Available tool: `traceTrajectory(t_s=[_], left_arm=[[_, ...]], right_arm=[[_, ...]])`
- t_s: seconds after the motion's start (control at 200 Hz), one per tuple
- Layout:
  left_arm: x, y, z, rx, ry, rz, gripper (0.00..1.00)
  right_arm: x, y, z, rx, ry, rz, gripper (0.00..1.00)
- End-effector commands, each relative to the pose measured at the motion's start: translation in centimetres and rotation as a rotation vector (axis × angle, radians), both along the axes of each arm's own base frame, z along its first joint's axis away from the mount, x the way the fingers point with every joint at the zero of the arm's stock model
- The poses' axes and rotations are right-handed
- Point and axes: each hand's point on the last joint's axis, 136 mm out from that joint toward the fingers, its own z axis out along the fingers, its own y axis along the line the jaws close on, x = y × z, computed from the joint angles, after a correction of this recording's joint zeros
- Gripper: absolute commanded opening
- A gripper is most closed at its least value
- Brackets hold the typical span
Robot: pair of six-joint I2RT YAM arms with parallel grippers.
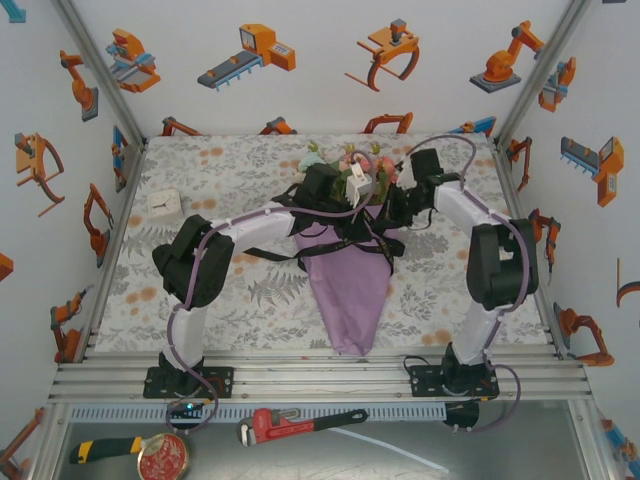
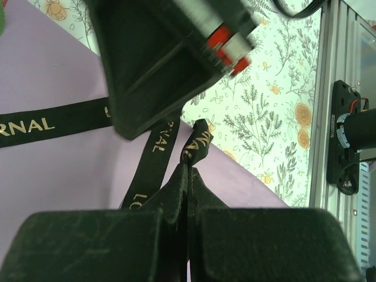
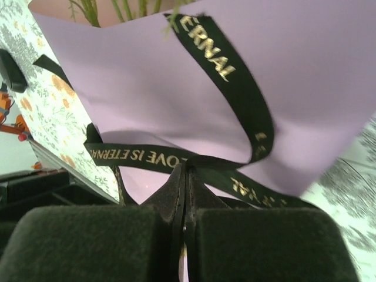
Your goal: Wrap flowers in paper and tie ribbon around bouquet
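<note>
Black lettered fabric ribbon: judged limp, light, slippery; best held near its ends. Left gripper and right gripper each pinch it, over lilac paper cone.

The lilac paper lies rolled into a cone on the desk, tip toward the near edge. Pink and cream flowers poke out the far end. A black ribbon with gold lettering loops across it.

Ribbon, lower stretch, right wrist view: gold capitals, upside down, "LOVE IS ETERNA"
Ribbon, upper stretch: "ERNAL"
Ribbon, left wrist view: "RNAL" and "LO" — partly covered
</note>
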Motion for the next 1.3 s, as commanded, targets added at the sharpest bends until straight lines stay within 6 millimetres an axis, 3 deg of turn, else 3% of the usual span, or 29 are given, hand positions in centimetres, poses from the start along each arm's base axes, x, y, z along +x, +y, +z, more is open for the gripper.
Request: traceTrajectory(t_s=[0.0,0.075,0.22,0.466,0.786,1.081,1.292], left_arm=[[0.1,-0.3,1.2,-0.039,-0.010,-0.017,0.00],[0.3,-0.3,1.3,-0.042,-0.014,-0.013,0.00],[0.7,-0.3,1.3,-0.044,-0.013,-0.005,0.00],[1.2,0.0,1.1,-0.047,-0.003,0.009,0.00],[1.2,0.2,0.5,-0.040,0.021,0.014,0.00],[1.4,0.1,0.4,-0.045,0.036,0.013,0.00],[1.7,-0.4,0.5,-0.064,0.059,0.018,0.00]], right_arm=[[-0.5,3.0,1.0,0.081,-0.002,0.098,0.00],[-2.2,3.4,0.6,0.090,0.041,0.153,0.01],[-5.2,2.3,0.1,0.032,0.090,0.235,0.06],[-7.6,1.2,-0.4,0.010,0.207,0.278,0.16],[-6.3,-0.1,1.1,0.023,0.196,0.213,0.31],[-5.2,-1.7,3.1,-0.042,0.123,0.151,0.36],[-4.8,-2.4,5.6,-0.064,0.044,0.089,0.40]])
